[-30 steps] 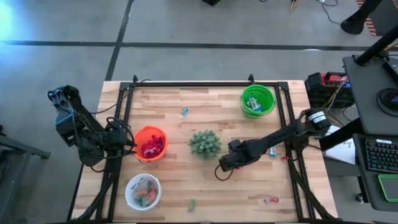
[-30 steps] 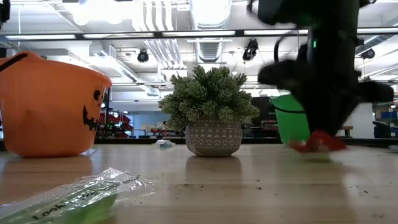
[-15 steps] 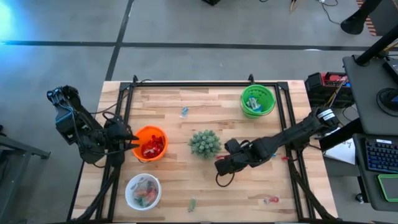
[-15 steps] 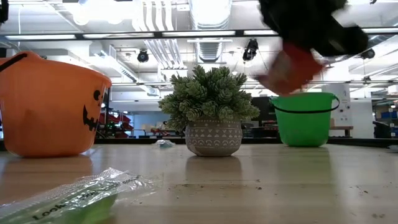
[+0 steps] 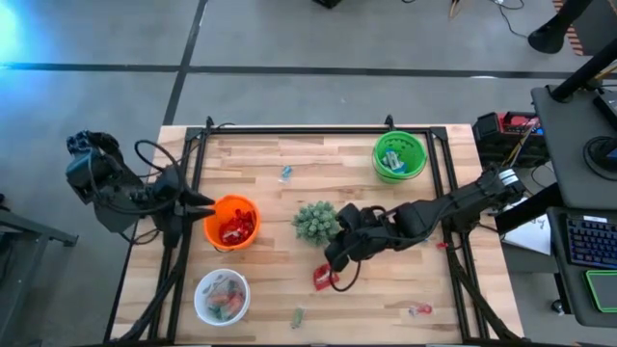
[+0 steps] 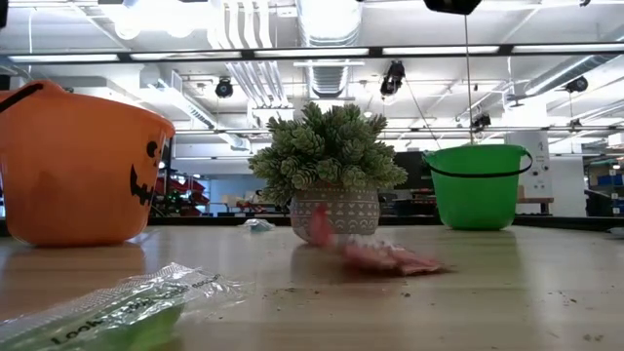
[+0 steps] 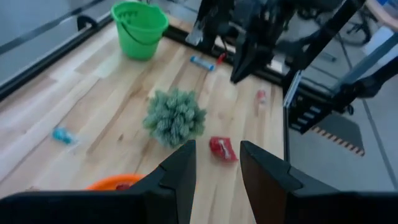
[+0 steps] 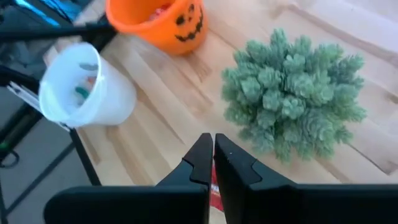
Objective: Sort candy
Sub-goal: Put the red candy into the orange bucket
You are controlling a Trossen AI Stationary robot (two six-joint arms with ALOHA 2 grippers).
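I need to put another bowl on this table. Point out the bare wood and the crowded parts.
Free: the far strip between the blue candy and the green bucket, and the near edge between the green candy and the red sweet. Crowded: the middle, where the right gripper hangs beside the plant above a red packet, and around the orange bucket and white bowl.

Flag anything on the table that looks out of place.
A red packet lies loose on the table in front of the plant, outside any bowl. The shut right pincer above it holds nothing.
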